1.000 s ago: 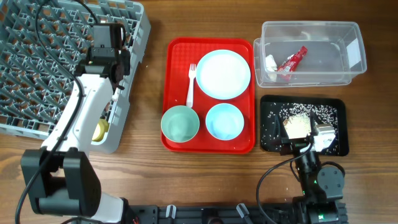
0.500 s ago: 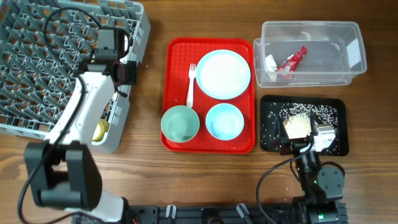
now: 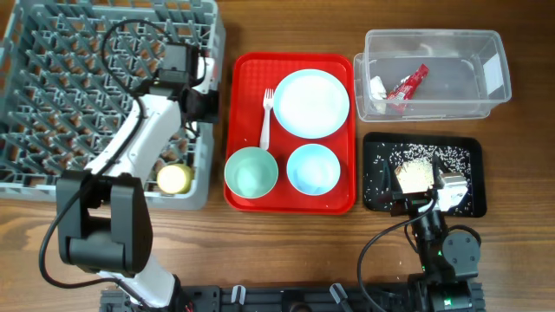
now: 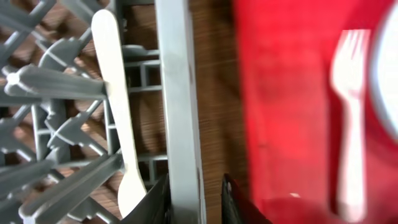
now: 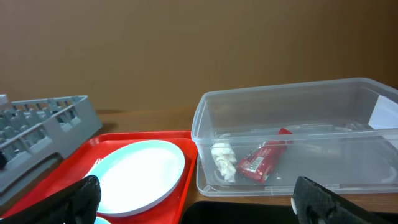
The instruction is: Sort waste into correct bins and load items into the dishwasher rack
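The grey dishwasher rack fills the left, with the yellow cup and white spoon inside. My left gripper is slightly open around the rack's right wall, its jaws straddling it. The red serving tray holds the blue plate, fork, green bowl and blue bowl. The clear tub holds the red wrapper and napkin. Food scraps lie in the black tray. My right gripper is open and empty.
The rack's right wall sits close to the red tray's left edge, with a narrow strip of wood between. The right wrist view shows the plate, the tub and a rack corner.
My left gripper has moved right, and the rack has slid right with it toward the red tray. The yellow cup moved along inside. The right arm has not moved.
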Motion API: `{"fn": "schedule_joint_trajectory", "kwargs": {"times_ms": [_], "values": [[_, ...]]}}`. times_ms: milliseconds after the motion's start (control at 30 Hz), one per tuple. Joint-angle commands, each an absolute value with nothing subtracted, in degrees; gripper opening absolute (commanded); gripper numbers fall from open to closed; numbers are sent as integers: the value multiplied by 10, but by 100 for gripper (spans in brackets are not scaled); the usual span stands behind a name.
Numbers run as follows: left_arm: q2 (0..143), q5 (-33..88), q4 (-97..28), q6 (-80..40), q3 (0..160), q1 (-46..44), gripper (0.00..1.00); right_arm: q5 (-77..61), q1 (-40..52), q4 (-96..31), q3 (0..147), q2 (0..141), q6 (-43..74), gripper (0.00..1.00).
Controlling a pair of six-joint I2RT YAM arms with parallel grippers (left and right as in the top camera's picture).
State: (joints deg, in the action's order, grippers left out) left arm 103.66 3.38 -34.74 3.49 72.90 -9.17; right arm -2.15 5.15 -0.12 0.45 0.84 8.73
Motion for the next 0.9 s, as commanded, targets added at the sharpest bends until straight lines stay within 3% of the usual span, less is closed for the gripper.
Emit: {"fn": "schedule_joint_trajectory", "kwargs": {"times_ms": [0,33,67,100,300,367,400,433,500,633,733,867], "values": [[1037,95,-342,6,728,-111,35,-30,49,1,3,5,91,100],[1036,93,-335,-8,728,-110,76,-30,49,1,3,5,91,100],[1033,94,-326,-25,728,-108,97,-30,49,1,3,5,91,100],[1027,94,-323,-37,734,-104,100,-30,49,1,3,5,91,100],[964,106,-405,-63,849,-96,97,-30,49,1,3,5,91,100],[949,120,-415,-65,861,-118,84,-30,49,1,3,5,91,100],[947,119,-419,-69,861,-133,67,-30,49,1,3,5,91,100],[950,119,-425,-69,861,-154,58,-30,49,1,3,5,91,100],[978,93,-437,-89,860,-198,49,-30,49,1,3,5,91,100],[1064,-23,-434,-175,860,-246,47,-30,49,1,3,5,91,100],[1133,-25,-430,-205,860,-253,42,-30,49,1,3,5,91,100],[1183,-23,-415,-213,860,-253,44,-30,49,1,3,5,91,100]]}}
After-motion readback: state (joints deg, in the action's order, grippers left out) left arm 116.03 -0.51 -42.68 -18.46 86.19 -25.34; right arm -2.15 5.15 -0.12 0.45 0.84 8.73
